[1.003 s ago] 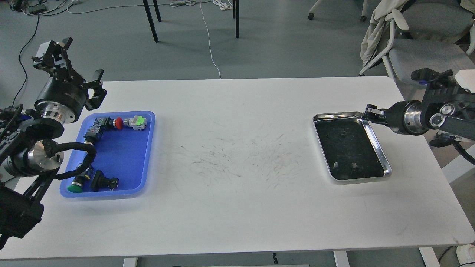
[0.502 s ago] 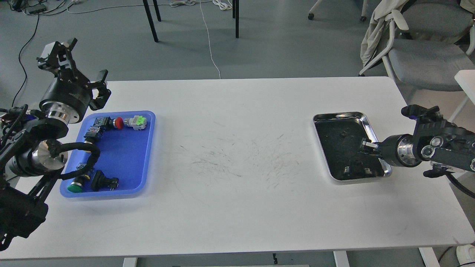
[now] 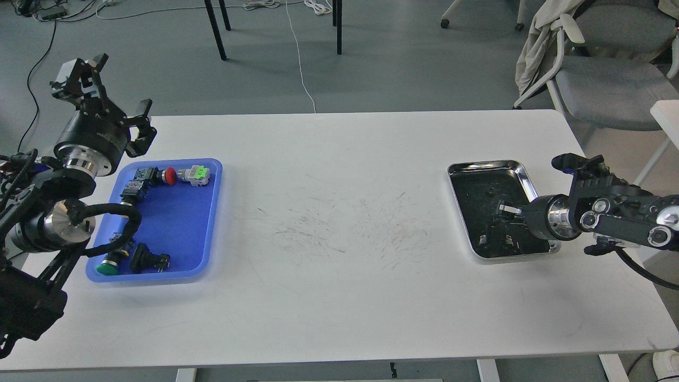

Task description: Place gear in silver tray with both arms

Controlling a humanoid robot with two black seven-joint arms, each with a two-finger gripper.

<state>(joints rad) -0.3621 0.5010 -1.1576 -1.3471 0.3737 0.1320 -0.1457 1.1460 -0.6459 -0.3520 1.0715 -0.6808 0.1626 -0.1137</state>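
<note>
The silver tray (image 3: 480, 166) lies on the right of the white table, its black floor showing only reflections. My right gripper (image 3: 505, 213) reaches in from the right, low over the tray's near half. It is dark against the floor, so I cannot tell its fingers apart or whether it holds anything. The gear lies in the blue tray (image 3: 175, 228) at the left: a red-capped button (image 3: 170, 175), a grey and green part (image 3: 195, 174), black switch parts (image 3: 136, 188), a green-capped button (image 3: 107, 267) and a black part (image 3: 149, 260). My left gripper (image 3: 112, 91) is open and empty, raised beyond the blue tray's far left corner.
My left arm's cable (image 3: 114, 212) loops over the blue tray's left side. An office chair (image 3: 604, 74) stands beyond the table's far right corner. Table legs and cords are on the floor behind.
My right gripper has moved from the silver tray's far right corner toward me and leftward, over the tray's near half. My left gripper has hardly shifted.
</note>
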